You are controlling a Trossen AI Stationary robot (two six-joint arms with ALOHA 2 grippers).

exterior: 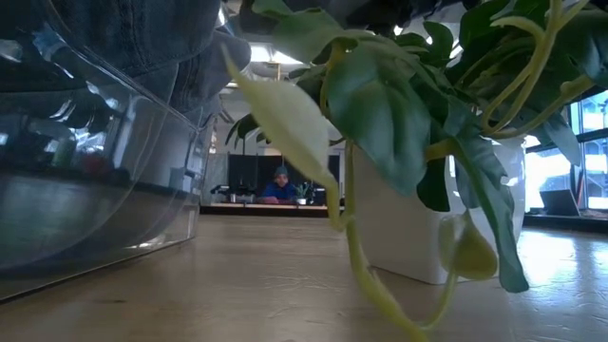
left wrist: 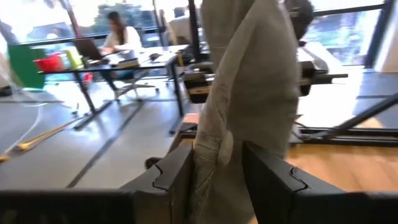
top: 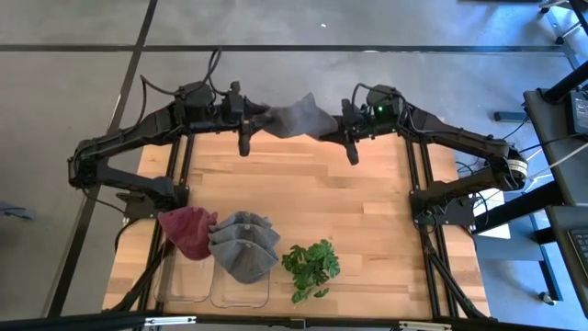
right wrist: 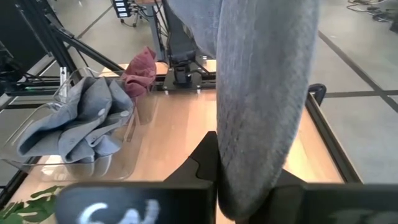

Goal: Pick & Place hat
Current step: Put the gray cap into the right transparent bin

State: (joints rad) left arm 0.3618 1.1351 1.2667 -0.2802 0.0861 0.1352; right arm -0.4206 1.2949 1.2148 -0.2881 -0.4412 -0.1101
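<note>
The grey hat (top: 296,118) hangs over the worktop's (top: 303,198) far edge, clenched by the right end effector (top: 350,138), while the left end effector (top: 244,134) straddles its other end, grip uncertain. This looks like a handover; next, one must let go. The high and right wrist views show the bins (right wrist: 118,149) already holding hats

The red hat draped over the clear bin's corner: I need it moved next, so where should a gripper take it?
Probably grip the red hat at its bunched crown, coming straight down from above. It lies heaped over the clear bin rim, beside the grey hats, so its outer side looks freest.
</note>
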